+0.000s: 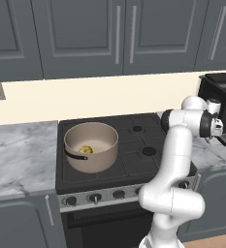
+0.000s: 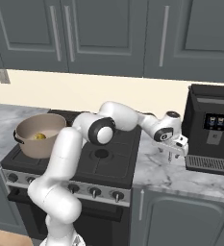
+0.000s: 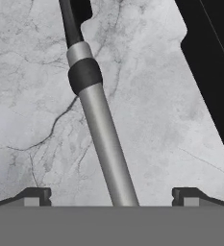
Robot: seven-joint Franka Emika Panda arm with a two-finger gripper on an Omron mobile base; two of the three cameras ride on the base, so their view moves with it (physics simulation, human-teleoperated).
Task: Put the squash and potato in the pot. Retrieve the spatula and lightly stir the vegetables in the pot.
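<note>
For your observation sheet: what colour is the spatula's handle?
Light grey, with a dark band; the spatula shows best in the hand view.

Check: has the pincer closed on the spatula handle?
No: the pincer stands wide open, with the spatula handle lying between its fingertips on the marble counter.

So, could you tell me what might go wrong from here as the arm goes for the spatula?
1. The spatula handle is thin and round, lying flat on the marble counter; the open gripper could pinch it off-centre and let it roll or slip.
2. The coffee machine stands close beside the gripper, so lifting or swinging could knock it.
3. In the pot I can make out only the squash; the potato may be missing.
</note>
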